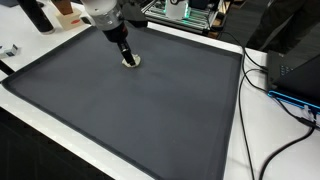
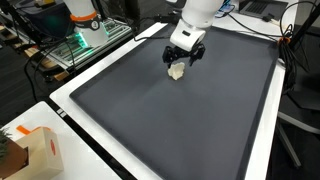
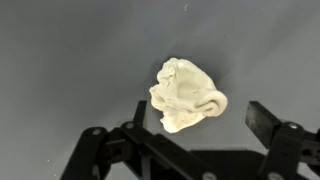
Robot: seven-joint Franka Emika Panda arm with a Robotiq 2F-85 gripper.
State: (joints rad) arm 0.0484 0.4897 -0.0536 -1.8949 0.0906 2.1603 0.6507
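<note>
Gripper (image 3: 197, 110) spread wide, crumpled white cloth (image 3: 180, 92) below fingers, dark mat (image 3: 60, 50) beneath, cables (image 1: 284, 98) well apart

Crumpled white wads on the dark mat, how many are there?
1. The wad lies on the dark mat, directly below the open gripper, not gripped. The gripper may hide a little of the mat.

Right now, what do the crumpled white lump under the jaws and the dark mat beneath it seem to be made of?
Crumpled lump: soft cream cloth or tissue paper, matte; rounded folds and creases suggest it, though which one is unclear. Dark mat: probably rubber or foam, matte grey, smooth, even, no glare.
</note>
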